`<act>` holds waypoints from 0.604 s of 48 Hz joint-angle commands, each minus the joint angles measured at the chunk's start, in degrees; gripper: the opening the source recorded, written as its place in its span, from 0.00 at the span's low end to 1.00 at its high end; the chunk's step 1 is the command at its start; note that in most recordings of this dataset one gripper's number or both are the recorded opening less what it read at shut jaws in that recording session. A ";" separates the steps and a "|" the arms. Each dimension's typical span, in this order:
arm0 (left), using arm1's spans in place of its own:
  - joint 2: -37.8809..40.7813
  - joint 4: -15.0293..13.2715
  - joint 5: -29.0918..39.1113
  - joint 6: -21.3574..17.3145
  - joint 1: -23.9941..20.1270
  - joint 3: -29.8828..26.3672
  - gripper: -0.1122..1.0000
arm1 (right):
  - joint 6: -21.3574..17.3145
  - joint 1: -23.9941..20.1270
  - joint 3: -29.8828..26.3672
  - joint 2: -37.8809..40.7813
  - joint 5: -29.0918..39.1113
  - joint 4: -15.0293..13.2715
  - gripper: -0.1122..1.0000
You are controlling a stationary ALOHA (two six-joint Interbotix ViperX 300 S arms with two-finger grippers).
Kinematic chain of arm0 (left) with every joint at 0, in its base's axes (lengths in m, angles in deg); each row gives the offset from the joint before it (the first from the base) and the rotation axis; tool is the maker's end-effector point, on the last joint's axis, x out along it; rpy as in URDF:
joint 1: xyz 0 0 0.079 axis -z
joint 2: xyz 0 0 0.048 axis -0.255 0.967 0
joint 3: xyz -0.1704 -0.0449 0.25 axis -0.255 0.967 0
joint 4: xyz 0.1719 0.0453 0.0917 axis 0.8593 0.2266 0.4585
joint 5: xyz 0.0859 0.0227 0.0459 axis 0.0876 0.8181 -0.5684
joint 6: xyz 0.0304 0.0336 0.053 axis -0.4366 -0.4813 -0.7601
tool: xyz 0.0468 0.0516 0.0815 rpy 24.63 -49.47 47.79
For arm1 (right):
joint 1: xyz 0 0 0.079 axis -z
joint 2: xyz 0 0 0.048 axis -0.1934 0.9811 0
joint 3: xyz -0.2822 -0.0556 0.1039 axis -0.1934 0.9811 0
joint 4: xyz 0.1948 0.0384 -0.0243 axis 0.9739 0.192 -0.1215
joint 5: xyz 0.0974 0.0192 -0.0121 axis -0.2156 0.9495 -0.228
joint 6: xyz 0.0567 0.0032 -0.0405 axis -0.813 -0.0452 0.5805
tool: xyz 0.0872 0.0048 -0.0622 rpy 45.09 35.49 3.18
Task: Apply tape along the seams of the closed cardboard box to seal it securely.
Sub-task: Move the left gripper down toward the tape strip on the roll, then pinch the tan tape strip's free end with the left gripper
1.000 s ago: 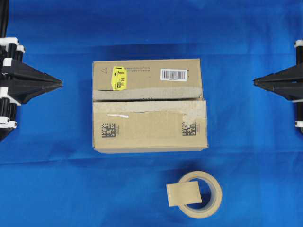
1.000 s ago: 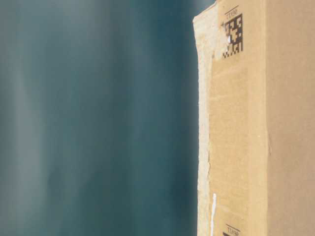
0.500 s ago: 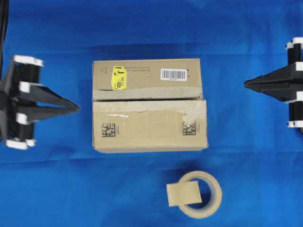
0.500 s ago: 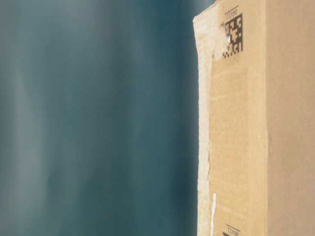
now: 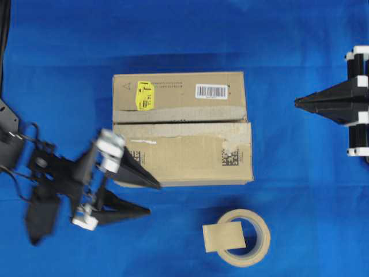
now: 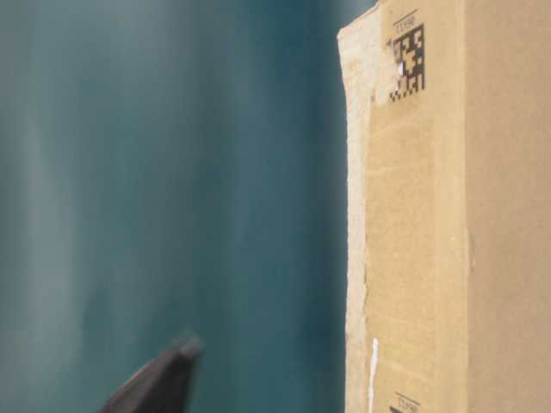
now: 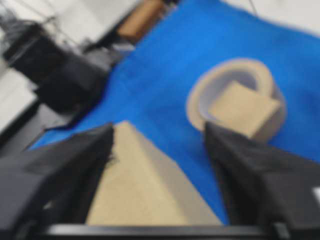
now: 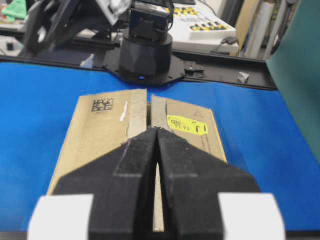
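The table (image 5: 300, 190) is covered in blue cloth. The cardboard box (image 5: 182, 130) is set at its middle. The left gripper (image 5: 151, 199) is spread wide beside the box's near-left corner; the right gripper (image 5: 296, 103) is pressed together near the right edge. The tape (image 5: 224, 236) is laid against a tape roll (image 5: 256, 254) by the near edge.

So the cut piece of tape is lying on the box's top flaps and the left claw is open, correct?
Not quite. The tape lies on the tape roll, down on the cloth in front of the cardboard box, as the overhead view shows. The left claw is indeed open.
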 commanded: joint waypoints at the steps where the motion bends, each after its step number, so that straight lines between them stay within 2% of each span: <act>1: 3.96 -0.09 1.14 -3.25 0.79 -4.13 0.79 | -0.09 0.00 -1.49 0.18 -0.88 0.18 0.12; 2: 5.01 -0.09 1.41 -4.13 0.88 -4.83 0.79 | -0.09 0.00 -1.49 0.18 -0.88 0.18 0.12; 6: 8.61 -0.09 2.37 -7.82 1.49 -7.29 0.70 | -0.09 0.09 -1.41 0.26 -0.88 0.18 0.12; 8: 10.28 -0.09 2.90 -9.49 1.93 -8.44 0.68 | -0.09 0.09 -1.41 0.26 -0.88 0.18 0.12; 15: 14.68 -0.09 4.22 -15.82 2.99 -11.51 0.70 | -0.09 0.09 -1.41 0.53 -0.88 0.18 0.12; 22: 18.63 -0.09 4.22 -23.73 3.34 -13.45 0.70 | 0.00 0.09 -1.41 0.70 -0.88 0.18 0.12; 29: 22.50 -0.70 4.13 -28.56 3.60 -16.17 0.70 | 0.00 0.09 -1.32 0.70 -0.88 0.09 0.12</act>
